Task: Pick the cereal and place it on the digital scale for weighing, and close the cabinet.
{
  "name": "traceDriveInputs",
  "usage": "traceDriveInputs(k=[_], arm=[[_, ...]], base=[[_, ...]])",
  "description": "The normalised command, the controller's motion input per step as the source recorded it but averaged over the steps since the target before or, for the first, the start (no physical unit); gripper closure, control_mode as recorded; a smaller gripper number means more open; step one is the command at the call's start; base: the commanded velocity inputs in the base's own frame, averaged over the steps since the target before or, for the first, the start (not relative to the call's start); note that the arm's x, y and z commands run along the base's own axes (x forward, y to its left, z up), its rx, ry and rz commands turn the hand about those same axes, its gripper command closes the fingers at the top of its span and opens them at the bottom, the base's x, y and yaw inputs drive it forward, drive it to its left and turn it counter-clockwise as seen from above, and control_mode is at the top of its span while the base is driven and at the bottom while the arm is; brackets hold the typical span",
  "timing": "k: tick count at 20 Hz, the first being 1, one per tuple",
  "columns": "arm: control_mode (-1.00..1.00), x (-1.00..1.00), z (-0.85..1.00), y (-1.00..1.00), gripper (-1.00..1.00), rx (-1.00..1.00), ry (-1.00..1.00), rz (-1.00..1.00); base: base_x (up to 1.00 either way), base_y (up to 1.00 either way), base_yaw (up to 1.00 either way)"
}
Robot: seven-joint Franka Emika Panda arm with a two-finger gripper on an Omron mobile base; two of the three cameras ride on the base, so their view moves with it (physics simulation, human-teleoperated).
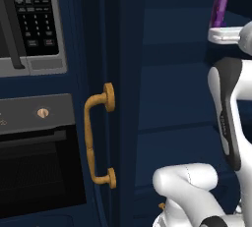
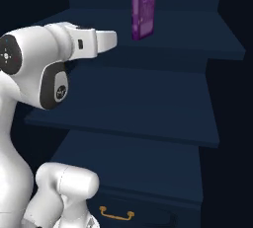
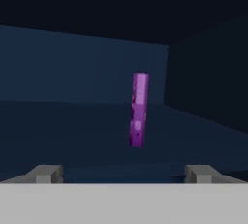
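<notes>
Cereal point(image 2: 143, 15) is seen standing upright on an upper shelf point(image 2: 207, 44) of the open cabinet point(image 1: 162, 98), its purple front turned toward the right base camera and its thin edge presented to the hand camera, where it appears as a narrow purple strip point(image 3: 138, 110) slightly tilted, set toward the front of the shelf. Because the box is approached edge-on, its narrow dimension is lined up between the jaws, which would suit a pinch across the two broad faces. The gripper point(image 3: 123, 173) is held level with that shelf and pointed into the cabinet, with the two fingertips point(image 3: 46, 173) spread as wide as they go and nothing between them; the box is well apart from them, ahead on the shelf. In the right base view the white hand is seen just short of the shelf's front edge, to the left of the box. Lower shelves are bare, and a drawer with a brass handle point(image 2: 116, 214) is visible below. In the left base view the cabinet's opened door point(image 1: 110, 34) with its vertical brass bar handle point(image 1: 98, 135) stands beside the black oven point(image 1: 34, 167) and microwave point(image 1: 29, 19), so the closing step is judged not yet done. The reach toward the box is judged to be the step in hand.
</notes>
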Motion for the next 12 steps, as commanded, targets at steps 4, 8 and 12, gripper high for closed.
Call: traceDriveInputs(k=[4, 8, 12], arm=[[-1.00, 0.21, 0.14, 0.00, -1.00, 0.01, 0.00, 0.00], [-1.00, 0.35, 0.01, 0.00, -1.00, 0.00, 0.00, 0.00], [-1.00, 0.28, 0.01, -0.03, -1.00, 0.00, 0.00, 0.00]], base=[[0.00, 0.00, 0.00], [0.00, 0.00, 0.00], [0.00, 0.00, 0.00]])
